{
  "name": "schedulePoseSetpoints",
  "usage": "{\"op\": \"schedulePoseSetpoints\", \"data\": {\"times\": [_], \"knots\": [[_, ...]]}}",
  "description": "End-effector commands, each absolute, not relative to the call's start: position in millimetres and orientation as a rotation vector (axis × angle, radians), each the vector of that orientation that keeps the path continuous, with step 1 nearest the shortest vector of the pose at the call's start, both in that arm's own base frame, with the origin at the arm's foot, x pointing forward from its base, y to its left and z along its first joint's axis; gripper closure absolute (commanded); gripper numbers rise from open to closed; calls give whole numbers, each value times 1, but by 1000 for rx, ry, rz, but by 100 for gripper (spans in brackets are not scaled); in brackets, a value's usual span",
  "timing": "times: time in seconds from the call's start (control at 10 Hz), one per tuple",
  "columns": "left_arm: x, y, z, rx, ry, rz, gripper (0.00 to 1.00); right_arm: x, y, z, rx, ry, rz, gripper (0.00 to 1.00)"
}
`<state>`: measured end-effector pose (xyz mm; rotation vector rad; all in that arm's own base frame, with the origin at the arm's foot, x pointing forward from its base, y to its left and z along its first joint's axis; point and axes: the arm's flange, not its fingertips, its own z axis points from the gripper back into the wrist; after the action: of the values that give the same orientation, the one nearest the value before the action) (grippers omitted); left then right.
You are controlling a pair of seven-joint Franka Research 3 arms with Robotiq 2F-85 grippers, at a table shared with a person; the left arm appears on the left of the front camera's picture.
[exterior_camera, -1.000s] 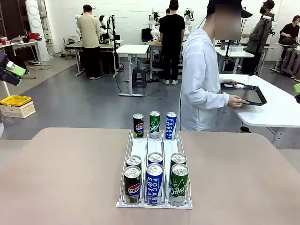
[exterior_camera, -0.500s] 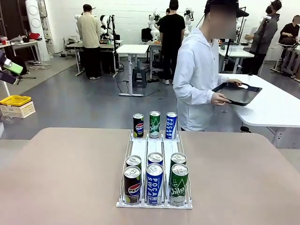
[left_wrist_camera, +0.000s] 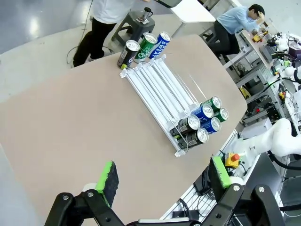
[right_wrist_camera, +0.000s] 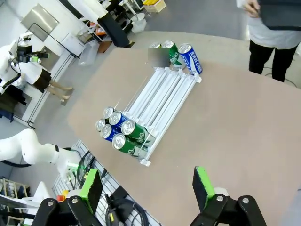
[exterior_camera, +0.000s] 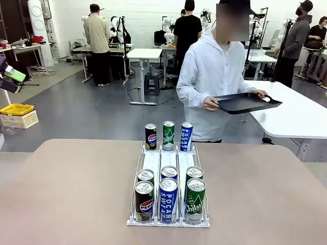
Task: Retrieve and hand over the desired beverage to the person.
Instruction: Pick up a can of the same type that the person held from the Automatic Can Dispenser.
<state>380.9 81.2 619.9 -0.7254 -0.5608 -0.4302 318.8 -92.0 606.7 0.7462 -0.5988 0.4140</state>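
A white wire rack (exterior_camera: pixel 168 163) on the table holds beverage cans in three lanes. At its near end stand Pepsi (exterior_camera: pixel 144 201), Pocari Sweat (exterior_camera: pixel 168 199) and Chilsung (exterior_camera: pixel 194 200) cans, each with another right behind it. Three more cans (exterior_camera: pixel 168 135) stand at the far end. The person (exterior_camera: pixel 209 76) in a white hooded jacket faces the table holding a black tray (exterior_camera: pixel 245 102). Nothing marks which beverage is desired. My left gripper (left_wrist_camera: pixel 163 176) hovers open high above the table, off the rack (left_wrist_camera: pixel 160 92). My right gripper (right_wrist_camera: pixel 147 187) is open too, high over the rack's (right_wrist_camera: pixel 162 96) other side.
The tan tabletop (exterior_camera: pixel 66 194) lies bare on both sides of the rack. A white side table (exterior_camera: pixel 301 117) stands behind the person at the right. Other people and tables are far back in the room. A yellow bin (exterior_camera: pixel 17 109) sits on the floor at left.
The person has turned from the white side table toward my table, lifting the black tray in both hands. Both arms have moved slightly.
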Motion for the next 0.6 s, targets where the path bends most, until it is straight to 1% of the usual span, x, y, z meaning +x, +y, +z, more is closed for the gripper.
{"op": "schedulePoseSetpoints", "data": {"times": [0.0, 0.5], "knots": [[382, 83, 620, -737, -570, -452, 0, 322, -92, 609, 764, -610, 433, 0], [382, 83, 620, -737, -570, -452, 0, 322, -92, 609, 764, -610, 433, 0]]}}
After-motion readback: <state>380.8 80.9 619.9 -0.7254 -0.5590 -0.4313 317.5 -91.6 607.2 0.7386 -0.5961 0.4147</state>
